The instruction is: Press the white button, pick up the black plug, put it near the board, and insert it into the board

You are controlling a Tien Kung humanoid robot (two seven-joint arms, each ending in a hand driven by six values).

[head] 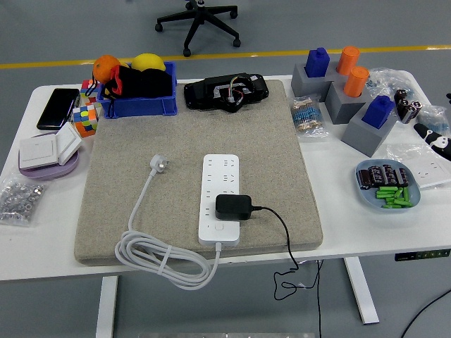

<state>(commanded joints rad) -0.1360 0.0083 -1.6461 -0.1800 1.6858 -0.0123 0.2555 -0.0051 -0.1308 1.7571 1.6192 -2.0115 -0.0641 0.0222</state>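
At right edge, robot hand [438, 139] barely visible, well above table [338, 211].

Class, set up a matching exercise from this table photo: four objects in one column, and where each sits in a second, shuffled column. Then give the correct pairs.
Things:
1. black plug
2. phone
3. blue bin
4. plate of batteries

Places:
A. far left corner of the table
B. on the white power strip
C. right of the mat, on bare table
D. at the mat's far left corner

Pairs: 1-B, 2-A, 3-D, 4-C

Black plug [233, 206], white board [220, 199], seemingly beige mat [282, 162]
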